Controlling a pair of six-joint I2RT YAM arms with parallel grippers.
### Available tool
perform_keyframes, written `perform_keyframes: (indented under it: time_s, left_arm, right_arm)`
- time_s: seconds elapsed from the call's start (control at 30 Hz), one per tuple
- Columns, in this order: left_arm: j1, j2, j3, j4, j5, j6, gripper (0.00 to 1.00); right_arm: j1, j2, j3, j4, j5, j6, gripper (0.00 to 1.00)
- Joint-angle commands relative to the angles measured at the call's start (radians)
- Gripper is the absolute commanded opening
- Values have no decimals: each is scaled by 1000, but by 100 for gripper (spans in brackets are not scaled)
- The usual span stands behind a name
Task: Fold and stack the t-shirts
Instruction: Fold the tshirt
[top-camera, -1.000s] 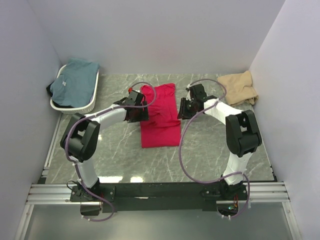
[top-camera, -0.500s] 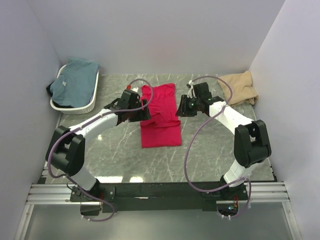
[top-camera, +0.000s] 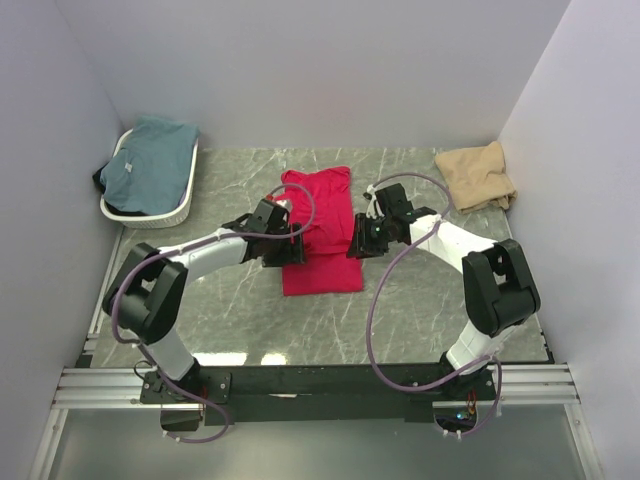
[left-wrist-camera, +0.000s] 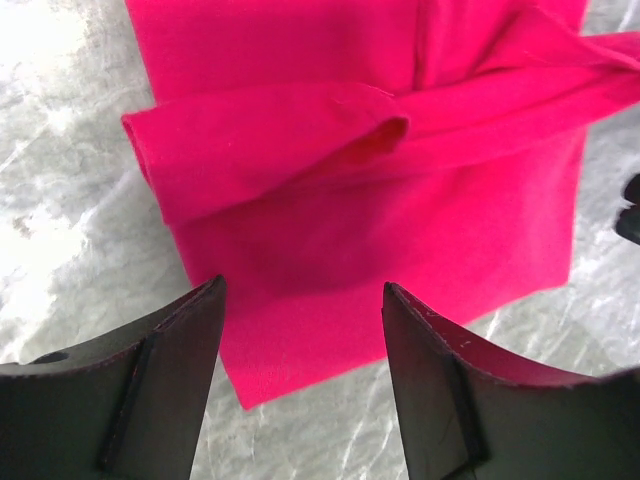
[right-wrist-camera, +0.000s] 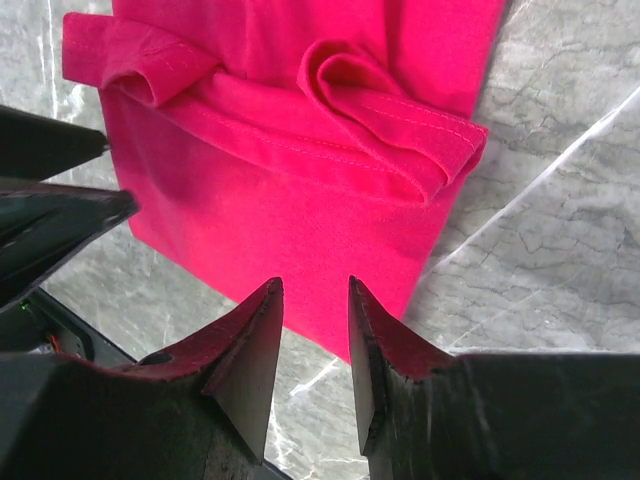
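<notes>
The crimson red t-shirt (top-camera: 322, 225) lies folded into a long strip in the middle of the marble table, with its sleeves tucked in on top (left-wrist-camera: 300, 130) (right-wrist-camera: 380, 110). At its left edge, near the lower half, my left gripper (top-camera: 296, 244) (left-wrist-camera: 302, 285) hovers open and holds nothing. My right gripper (top-camera: 353, 240) (right-wrist-camera: 315, 280) is at the right edge, its jaws open by a narrow gap with no cloth between them. The tan t-shirt (top-camera: 478, 174) lies folded at the back right. The teal t-shirt (top-camera: 150, 160) rests in the basket.
A white oval basket (top-camera: 185, 205) stands at the back left against the wall. Grey walls close in the table on three sides. Bare marble (top-camera: 420, 310) lies between the red shirt and the arm bases.
Both grippers have moved from beside the red shirt's upper half toward the near side, along its left and right edges. The shirt lies as before.
</notes>
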Motion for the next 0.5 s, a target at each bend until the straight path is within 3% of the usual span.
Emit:
perform_keyframes:
  time_s: [0.0,0.47]
  left_arm:
    - [1,52,73,42,-3,-2,69]
    - [5,182,209,29,-33,18,69]
  right_arm:
    - [3,26,41,23,-1,-2,39]
    - [3,169,165,17,-2,-19,39]
